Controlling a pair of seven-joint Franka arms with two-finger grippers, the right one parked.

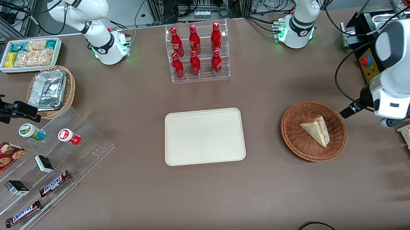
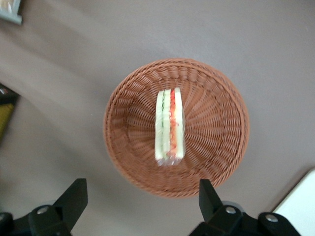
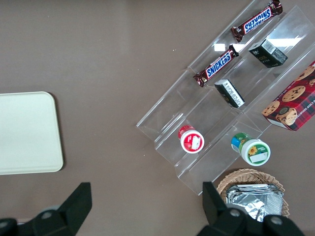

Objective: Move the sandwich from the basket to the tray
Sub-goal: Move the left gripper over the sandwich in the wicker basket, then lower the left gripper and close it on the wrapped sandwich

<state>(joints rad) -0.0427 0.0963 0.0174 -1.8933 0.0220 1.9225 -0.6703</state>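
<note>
On the brown table (image 1: 209, 195), the tray (image 1: 204, 136) is a cream-white rectangle with rounded corners lying flat and bare near the middle. At about three o'clock from it in the front view, well apart, sits the basket (image 1: 313, 130), a round reddish-brown wicker bowl. The sandwich (image 1: 316, 130) lies inside it, close to the centre, its red and green filling stripe showing along the cut edge; in the wrist view the sandwich (image 2: 170, 127) shows edge-on, with the basket (image 2: 216, 123) rim all around it and a corner of the tray (image 2: 301, 206) nearby.

The tool (image 2: 142, 204) hangs above the basket with its two dark fingers (image 2: 74, 199) spread wide, nothing between them and nothing touching the sandwich. In the front view the working arm's white wrist housing (image 1: 396, 84) sits at roughly two o'clock from the basket, toward the working arm's end of the table.

Farther from the front camera, at twelve o'clock from the tray, a clear rack holds red bottles (image 1: 195, 50) in two rows.
</note>
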